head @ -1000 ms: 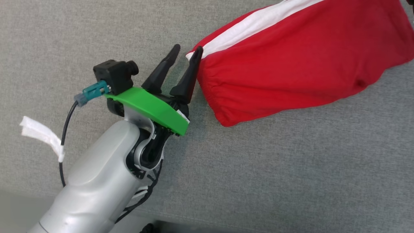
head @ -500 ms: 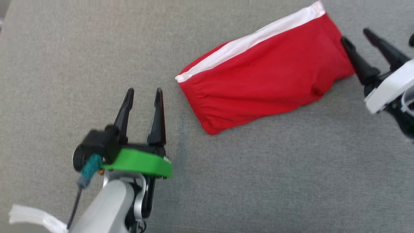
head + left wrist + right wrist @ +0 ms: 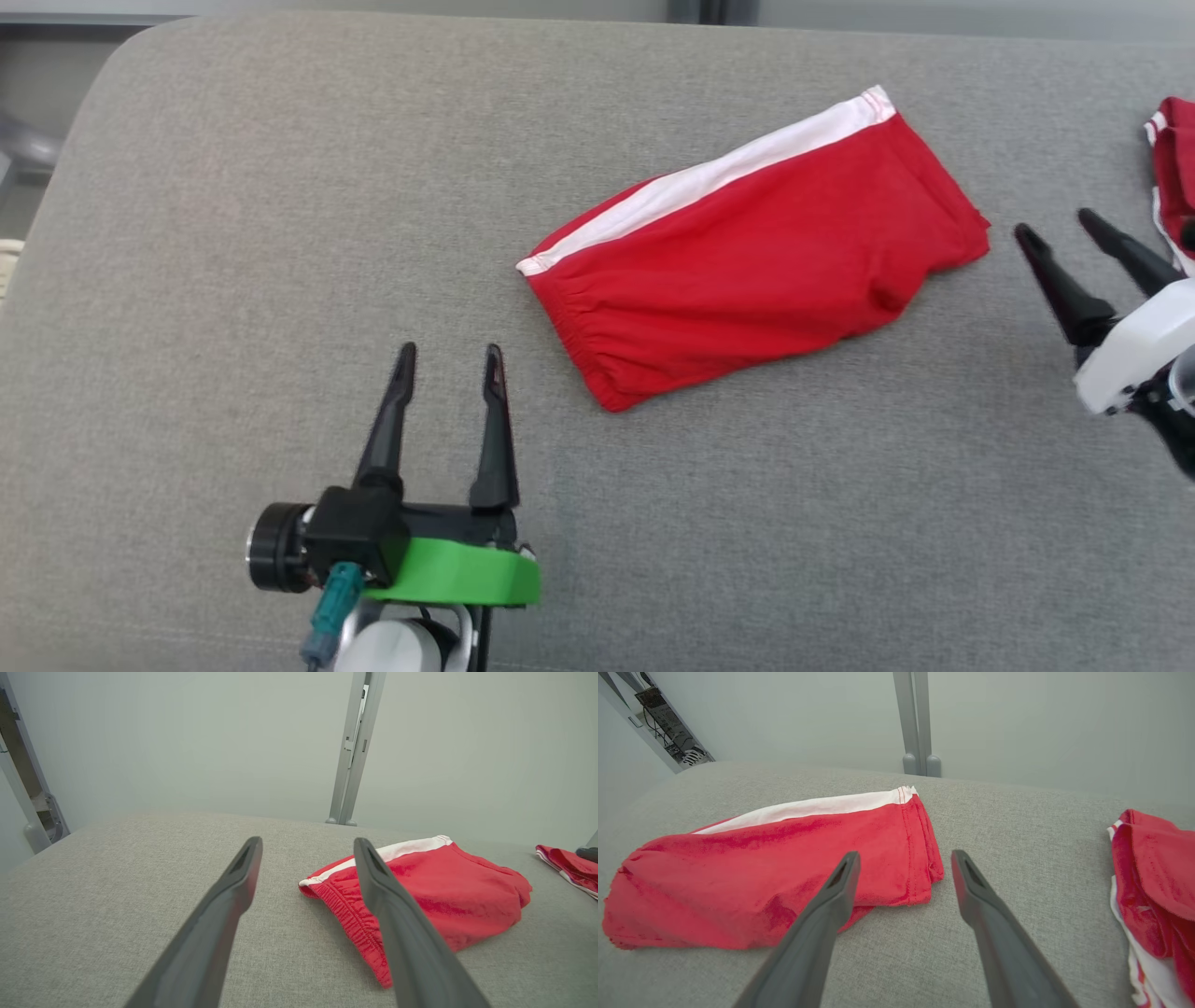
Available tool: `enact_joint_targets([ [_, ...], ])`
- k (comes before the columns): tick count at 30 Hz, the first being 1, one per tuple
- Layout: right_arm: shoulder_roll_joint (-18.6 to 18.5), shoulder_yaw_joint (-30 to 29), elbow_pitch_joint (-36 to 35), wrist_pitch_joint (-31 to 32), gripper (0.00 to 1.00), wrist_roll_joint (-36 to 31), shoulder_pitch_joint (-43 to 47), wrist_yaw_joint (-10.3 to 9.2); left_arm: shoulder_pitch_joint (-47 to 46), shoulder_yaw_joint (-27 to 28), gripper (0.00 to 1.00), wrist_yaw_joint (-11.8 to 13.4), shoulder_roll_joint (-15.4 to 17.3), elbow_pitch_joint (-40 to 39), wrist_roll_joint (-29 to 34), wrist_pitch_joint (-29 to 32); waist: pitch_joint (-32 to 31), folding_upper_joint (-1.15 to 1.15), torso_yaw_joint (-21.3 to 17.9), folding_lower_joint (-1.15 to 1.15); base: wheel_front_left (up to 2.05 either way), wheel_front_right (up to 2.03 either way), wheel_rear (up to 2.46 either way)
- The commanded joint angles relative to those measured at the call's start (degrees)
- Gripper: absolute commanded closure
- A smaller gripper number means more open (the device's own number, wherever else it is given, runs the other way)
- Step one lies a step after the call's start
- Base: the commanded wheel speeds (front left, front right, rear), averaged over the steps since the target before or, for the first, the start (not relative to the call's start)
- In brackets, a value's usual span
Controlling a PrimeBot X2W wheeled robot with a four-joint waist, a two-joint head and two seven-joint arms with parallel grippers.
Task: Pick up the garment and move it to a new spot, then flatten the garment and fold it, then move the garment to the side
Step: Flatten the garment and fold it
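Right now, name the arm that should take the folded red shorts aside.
Probably the right. The right gripper is open with its tips just off the red shorts at the hem end, and another red garment lies on that side. The left gripper is open too, but farther off.

Robot test lab or similar rigged workroom. The work surface is a wide pad covered in grey cloth (image 3: 280, 233), rounded at the corner and laid flat like a bench. A plain pale wall (image 3: 187, 742) stands close behind it. A grey metal post (image 3: 355, 746) rises at the pad's far edge, with more metal framing (image 3: 37, 835) off to one side. Loose wiring and an exposed circuit board (image 3: 663, 709) sit on a rack in the corner.
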Motion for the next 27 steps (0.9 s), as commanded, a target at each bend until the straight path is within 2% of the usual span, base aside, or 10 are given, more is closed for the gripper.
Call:
enact_joint_targets([
  [1, -0.43, -0.03, 2.0, 1.03, 0.0, -0.94, -1.81, -0.09, 1.11, -0.15, 0.0, -0.63, -0.48, 0.06, 0.68, -0.16, 1.88, 0.0, 3.03, 0.0, 0.0, 0.0, 0.0],
  [7, 1.42, 1.22, 10.54, 7.76, 0.0, -3.88, -8.41, -0.08, 1.05, -0.59, 0.0, -1.72, -1.26, -0.12, 1.38, -0.16, 4.6, 0.0, 7.01, 0.0, 0.0, 0.0, 0.0],
  [12, 2.5, 3.35, 16.42, 13.02, 0.0, -6.1, -13.45, -0.09, -0.65, -2.43, 0.0, -0.45, -1.3, -1.07, 0.01, -0.16, 6.54, 0.0, 9.69, 0.0, 0.0, 0.0, 0.0],
  [22, 2.79, 6.17, 23.24, 16.88, 0.0, -6.49, -17.56, -0.09, -2.0, -4.77, 0.0, 0.8, -1.3, -1.3, -0.72, -0.16, 9.31, 0.0, 12.05, 0.0, 0.0, 0.0, 0.0],
  [23, 3.1, 6.51, 23.49, 17.27, 0.08, -6.0, -17.27, -0.09, -2.02, -4.82, 0.0, 0.86, -1.3, -1.21, -0.75, -0.16, 9.45, 0.0, 12.02, 0.0, 0.0, 0.0, 0.0],
  [24, 3.28, 6.74, 23.59, 17.46, 0.61, -5.65, -17.15, -0.09, -2.05, -4.85, 0.0, 0.94, -1.3, -1.15, -0.74, -0.17, 9.53, 0.0, 11.93, 0.0, 0.0, 0.0, 0.0],
  [25, 3.43, 7.11, 23.56, 17.45, 0.96, -5.36, -16.99, -0.09, -2.15, -4.87, 0.0, 1.01, -1.31, -1.04, -0.64, -0.17, 9.63, 0.0, 11.75, 0.0, 0.0, 0.0, 0.0],
  [26, 3.59, 7.29, 23.46, 17.58, 1.0, -4.71, -16.66, -0.09, -2.29, -4.87, 0.0, 1.03, -1.31, -0.94, -0.52, -0.17, 9.65, 0.0, 11.57, 0.0, 0.0, 0.0, 0.0],
  [27, 3.64, 7.52, 23.3, 17.68, 1.0, -4.18, -16.24, -0.1, -2.49, -4.85, 0.0, 1.04, -1.31, -0.79, -0.28, -0.17, 9.61, 0.0, 11.25, 0.0, 0.0, 0.0, 0.0],
])
